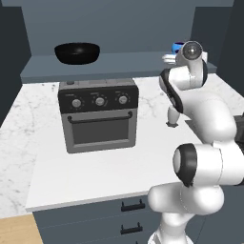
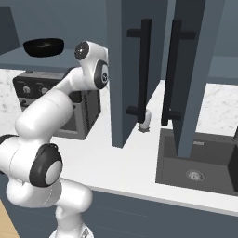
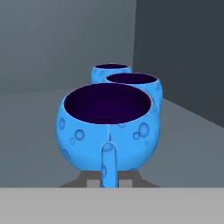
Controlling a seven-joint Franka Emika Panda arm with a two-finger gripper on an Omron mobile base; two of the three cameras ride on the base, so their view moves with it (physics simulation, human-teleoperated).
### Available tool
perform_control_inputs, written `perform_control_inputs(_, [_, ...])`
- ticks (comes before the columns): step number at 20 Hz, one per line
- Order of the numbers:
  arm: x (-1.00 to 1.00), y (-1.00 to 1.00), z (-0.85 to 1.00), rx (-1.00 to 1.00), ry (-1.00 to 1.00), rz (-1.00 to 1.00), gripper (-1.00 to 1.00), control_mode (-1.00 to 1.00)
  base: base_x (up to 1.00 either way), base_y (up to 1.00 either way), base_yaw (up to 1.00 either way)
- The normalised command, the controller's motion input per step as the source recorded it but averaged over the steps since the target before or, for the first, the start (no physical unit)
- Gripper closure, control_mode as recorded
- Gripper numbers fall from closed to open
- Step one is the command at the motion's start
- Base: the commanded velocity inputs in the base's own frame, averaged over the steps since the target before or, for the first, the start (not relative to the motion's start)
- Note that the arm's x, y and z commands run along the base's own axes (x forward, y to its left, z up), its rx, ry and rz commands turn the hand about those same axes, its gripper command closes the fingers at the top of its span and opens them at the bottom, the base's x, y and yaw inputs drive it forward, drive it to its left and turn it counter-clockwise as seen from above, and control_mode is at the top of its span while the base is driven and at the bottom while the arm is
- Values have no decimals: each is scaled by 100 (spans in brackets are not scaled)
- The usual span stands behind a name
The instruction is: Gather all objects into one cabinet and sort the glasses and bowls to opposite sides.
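Cups (image 3: 107,127) in a blue row on the cabinet shelf (image 3: 188,131) toward its right end, bowl (image 1: 77,52) at the left end; claw (image 3: 107,181) state indeterminable, so close it on the nearest handle, avoiding the neighbours.

The nearest cup (image 3: 107,131) is bright blue with darker bubble-like spots and a dark purple inside; the two cups behind it (image 3: 135,87) (image 3: 109,72) have the same blue and the same dark inside. The bowl (image 1: 77,52) is glossy black. The oven (image 1: 98,114) is grey with a darker knob panel. The countertop (image 1: 28,124) is white marble with grey veins. The cabinet door (image 2: 123,69) is slate blue-grey, with a black bar handle (image 2: 144,69).
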Motion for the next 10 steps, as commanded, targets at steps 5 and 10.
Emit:
perform_control_inputs(5, [-9, -33, 0, 0, 0, -1, 100, -100, 0, 0, 0])
perform_control_inputs(10, [-23, -38, 0, 0, 0, -3, 100, -100, 0, 0, 0])
